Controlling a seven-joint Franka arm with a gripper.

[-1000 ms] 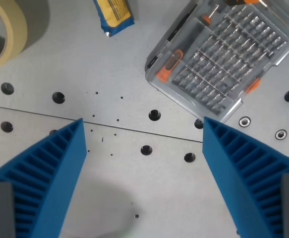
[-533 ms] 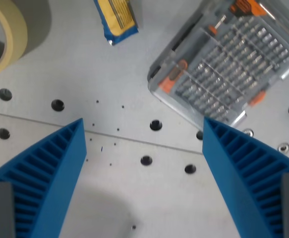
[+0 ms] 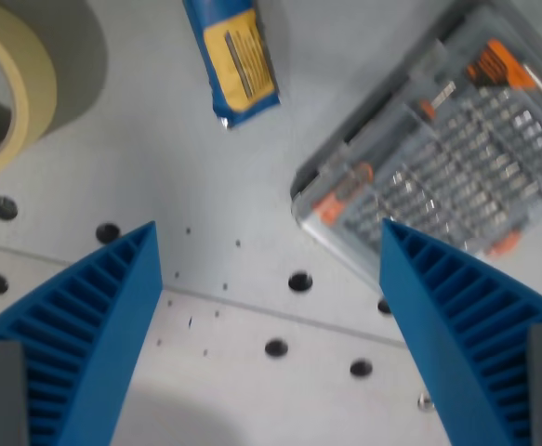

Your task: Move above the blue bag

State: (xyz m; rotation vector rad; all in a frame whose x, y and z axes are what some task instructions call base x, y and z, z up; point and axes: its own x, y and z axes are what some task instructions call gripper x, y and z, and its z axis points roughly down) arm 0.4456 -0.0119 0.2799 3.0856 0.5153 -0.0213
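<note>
At the wrist view's far left, up in the top corner, sits a roll of tape (image 3: 10,88), pale yellow, cut off by the edge of the picture. Below it is the grey table (image 3: 159,177), which has round dark holes in it and a thin line running across. Low down on the left is one blue finger (image 3: 85,344) with ridges on it. The other blue finger is low down on the right. The two fingers are wide apart, and the gripper (image 3: 269,242) has nothing between them, only bare table and a few holes. Going right from the tape, near the top of the picture, is the blue bag (image 3: 233,60). It is blue with a yellow patch on it, and it lies flat on the table, a little tilted. Its top end runs out of the picture. The bag is up above the gap between the fingers and a bit to the left, well apart from both of them. Further right is a clear plastic box (image 3: 447,172) full of small metal bits, with orange parts in it. It lies slanted, and the right finger covers its lower corner. The picture is a bit blurry.
</note>
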